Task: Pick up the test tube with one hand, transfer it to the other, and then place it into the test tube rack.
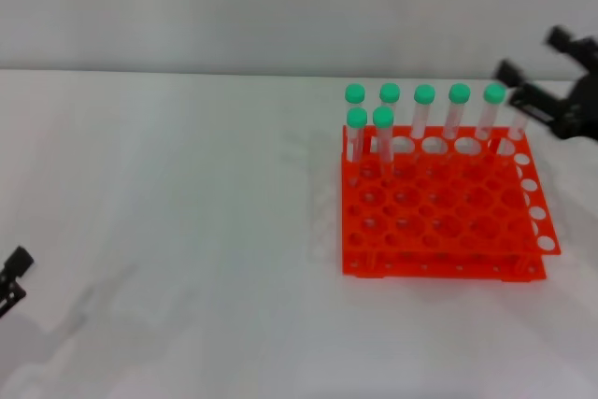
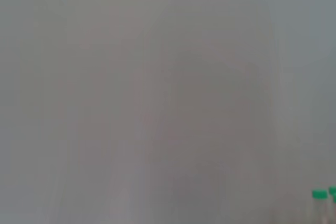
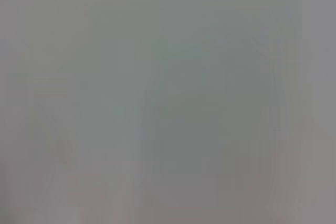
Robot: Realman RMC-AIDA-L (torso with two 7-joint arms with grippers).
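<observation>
The orange-red test tube rack (image 1: 439,221) stands on the white table right of centre in the head view. Several green-capped tubes stand upright in its back rows, such as the one at the far right (image 1: 493,95). A clear test tube (image 1: 515,130) stands in the back right corner hole, its top hidden behind my right gripper (image 1: 519,84). That gripper reaches in from the right edge, just above this tube. My left gripper (image 1: 13,277) sits low at the left edge, far from the rack. Two green caps (image 2: 319,194) show in a corner of the left wrist view.
The table's far edge meets a pale wall behind the rack. Bare white table surface lies between the left gripper and the rack. The right wrist view shows only a blank grey surface.
</observation>
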